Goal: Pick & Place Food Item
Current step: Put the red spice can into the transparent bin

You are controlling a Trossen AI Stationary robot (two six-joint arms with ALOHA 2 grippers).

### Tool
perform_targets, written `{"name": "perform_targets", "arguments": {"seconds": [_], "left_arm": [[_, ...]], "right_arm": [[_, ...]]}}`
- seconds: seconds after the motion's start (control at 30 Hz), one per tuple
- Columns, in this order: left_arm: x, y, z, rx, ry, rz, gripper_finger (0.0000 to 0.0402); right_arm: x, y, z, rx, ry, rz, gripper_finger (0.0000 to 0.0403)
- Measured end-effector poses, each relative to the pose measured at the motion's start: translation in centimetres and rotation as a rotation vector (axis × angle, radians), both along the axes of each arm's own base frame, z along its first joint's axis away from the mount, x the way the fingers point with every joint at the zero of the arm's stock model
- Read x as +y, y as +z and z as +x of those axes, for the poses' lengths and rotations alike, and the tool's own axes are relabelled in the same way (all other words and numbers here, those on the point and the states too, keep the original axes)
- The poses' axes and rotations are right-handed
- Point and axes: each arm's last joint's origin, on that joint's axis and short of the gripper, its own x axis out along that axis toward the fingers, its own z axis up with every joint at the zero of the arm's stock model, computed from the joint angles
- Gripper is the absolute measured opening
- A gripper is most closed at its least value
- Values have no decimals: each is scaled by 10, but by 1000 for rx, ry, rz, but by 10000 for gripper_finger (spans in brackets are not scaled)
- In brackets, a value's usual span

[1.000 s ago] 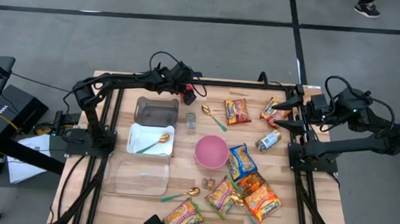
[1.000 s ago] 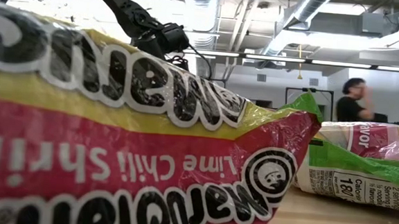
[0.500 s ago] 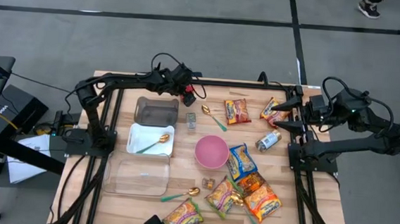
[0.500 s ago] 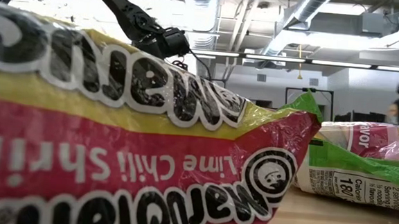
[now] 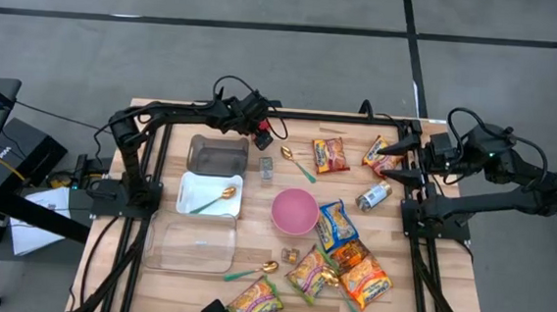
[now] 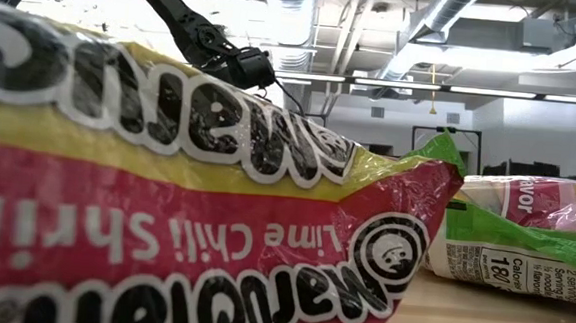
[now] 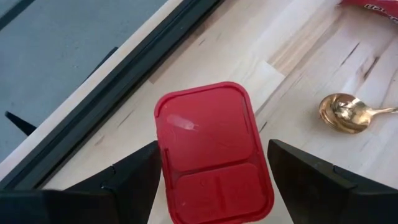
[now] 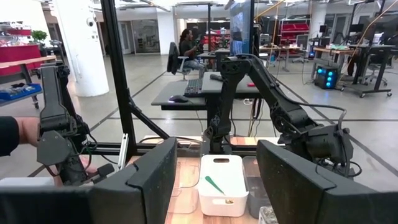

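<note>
Currently, approach step being carried out: left gripper (image 7: 211, 186) being held over red-lidded container (image 7: 213, 152) at counter (image 5: 253, 243) far edge, fingers (image 7: 134, 177) being kept apart either side, nothing clamped. Next, descent and closing being called for. Right gripper (image 5: 404, 148) being parked over snack packet (image 5: 381, 155), fingers apart.
</note>
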Motion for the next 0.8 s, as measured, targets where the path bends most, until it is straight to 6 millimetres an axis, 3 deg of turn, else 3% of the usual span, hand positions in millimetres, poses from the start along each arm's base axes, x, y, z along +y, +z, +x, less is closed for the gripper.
{"name": "perform_targets", "arguments": {"seconds": [0.47,0.8], "left_arm": [[1,1,1,-6,-26,20,220],[2,5,2,-6,-63,55,220]], "right_arm": [[0,-1,0,13,0,2,215],[0,-2,0,23,0,2,215]]}}
